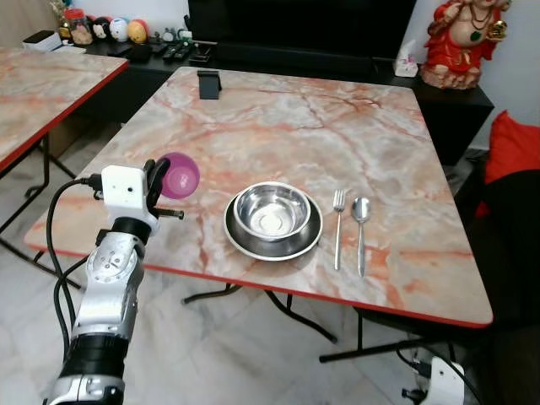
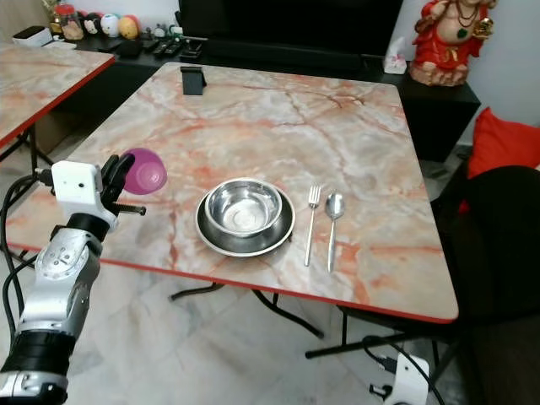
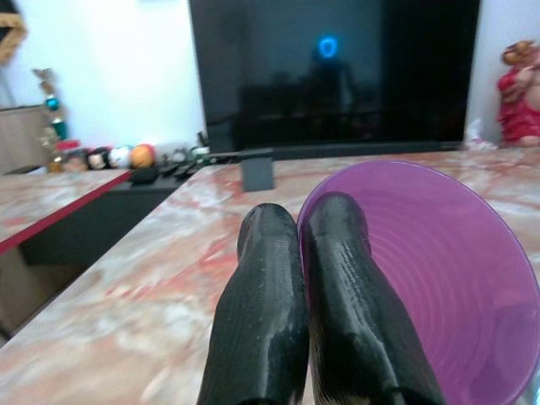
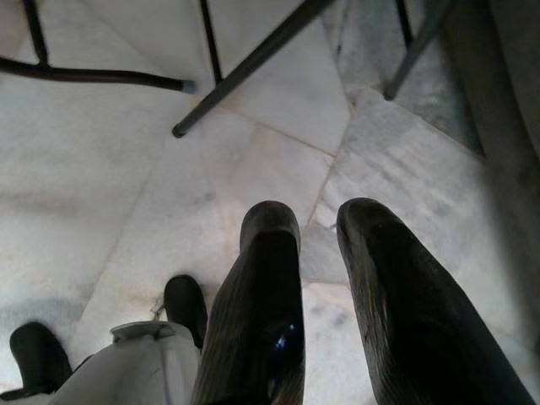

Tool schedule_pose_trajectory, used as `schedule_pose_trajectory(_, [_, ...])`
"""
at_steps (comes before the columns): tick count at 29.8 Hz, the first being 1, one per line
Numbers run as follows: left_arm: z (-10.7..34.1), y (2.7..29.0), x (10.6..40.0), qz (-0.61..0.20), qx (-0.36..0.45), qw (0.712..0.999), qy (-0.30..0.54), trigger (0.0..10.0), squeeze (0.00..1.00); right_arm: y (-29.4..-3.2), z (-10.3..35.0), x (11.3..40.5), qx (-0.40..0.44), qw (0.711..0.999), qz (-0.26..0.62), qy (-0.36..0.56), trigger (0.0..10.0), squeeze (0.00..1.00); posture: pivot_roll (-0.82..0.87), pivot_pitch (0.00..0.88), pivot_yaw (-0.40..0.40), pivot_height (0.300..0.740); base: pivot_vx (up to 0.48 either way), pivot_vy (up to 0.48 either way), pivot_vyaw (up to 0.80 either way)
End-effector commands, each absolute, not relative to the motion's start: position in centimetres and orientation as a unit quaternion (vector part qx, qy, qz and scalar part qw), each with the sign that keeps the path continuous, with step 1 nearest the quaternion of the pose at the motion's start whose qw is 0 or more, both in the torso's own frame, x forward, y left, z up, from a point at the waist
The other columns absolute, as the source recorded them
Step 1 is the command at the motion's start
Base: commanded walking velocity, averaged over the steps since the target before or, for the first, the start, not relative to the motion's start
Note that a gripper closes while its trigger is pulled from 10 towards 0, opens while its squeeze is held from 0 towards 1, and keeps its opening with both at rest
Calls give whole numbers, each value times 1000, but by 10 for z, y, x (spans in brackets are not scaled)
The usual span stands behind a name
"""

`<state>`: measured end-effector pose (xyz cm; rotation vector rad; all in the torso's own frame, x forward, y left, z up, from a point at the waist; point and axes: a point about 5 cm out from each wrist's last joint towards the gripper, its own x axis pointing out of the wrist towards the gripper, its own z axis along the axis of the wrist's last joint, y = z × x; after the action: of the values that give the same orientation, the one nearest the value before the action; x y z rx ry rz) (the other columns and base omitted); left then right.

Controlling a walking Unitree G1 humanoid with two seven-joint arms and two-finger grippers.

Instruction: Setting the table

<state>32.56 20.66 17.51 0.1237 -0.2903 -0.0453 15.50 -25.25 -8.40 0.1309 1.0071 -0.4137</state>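
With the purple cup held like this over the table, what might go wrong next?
The left gripper pinches only the rim of the purple cup, which lies tilted on its side, so it might slip or be set down tipped over. It hangs near the table edge, so a drop could reach the floor. Swinging it toward the steel bowl could knock the plate.

A bowl (image 1: 272, 211) sits in a plate (image 1: 240, 239) near the table's (image 1: 337, 126) front edge, with a fork (image 1: 338, 226) just right of it and a spoon (image 1: 361, 232) beside the fork. The left gripper (image 1: 159, 181) holds a cup (image 1: 178, 175) over the front left corner, left of the plate. A stand (image 1: 208, 84) sits at the far edge.
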Motion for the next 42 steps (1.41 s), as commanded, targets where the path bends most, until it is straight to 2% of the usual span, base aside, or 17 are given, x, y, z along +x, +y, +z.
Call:
schedule_pose_trajectory(1, [184, 206, 329, -27, 57, 986, -153, 10000, 0, -255, -84, 153, 62, 852, -201, 480, 10000, 0, 5, 0, -63, 740, 259, 0, 0])
schedule_pose_trajectory(20, [189, 195, 332, -60, 38, 986, -153, 10000, 0, -256, -84, 153, 57, 851, -198, 483, 10000, 0, 2, 0, -64, 740, 247, 0, 0])
schedule_pose_trajectory(24, [196, 190, 336, -82, -38, 985, -144, 10000, 0, -256, -84, 153, 57, 851, -196, 484, 10000, 0, 2, 0, -63, 740, 0, 0, 0])
schedule_pose_trajectory(29, [208, 181, 342, -121, -57, 981, -141, 10000, 0, -256, -84, 154, 57, 851, -195, 484, 10000, 0, 4, 0, -69, 740, 0, 0, 0])
schedule_pose_trajectory(34, [206, 176, 354, -137, -20, 985, -103, 10000, 0, -255, -84, 155, 57, 851, -194, 484, 10000, 0, 2, 0, -68, 740, 0, 0, 0])
schedule_pose_trajectory(36, [202, 178, 363, -122, 8, 990, -66, 10000, 0, -255, -83, 155, 58, 852, -194, 483, 10000, 0, -3, 0, -64, 740, 0, 0, 0])
schedule_pose_trajectory(42, [183, 186, 378, -60, 2, 997, 41, 10000, 0, -254, -84, 155, 60, 851, -194, 483, 10000, 0, -13, 0, -59, 740, 0, 0, 0])
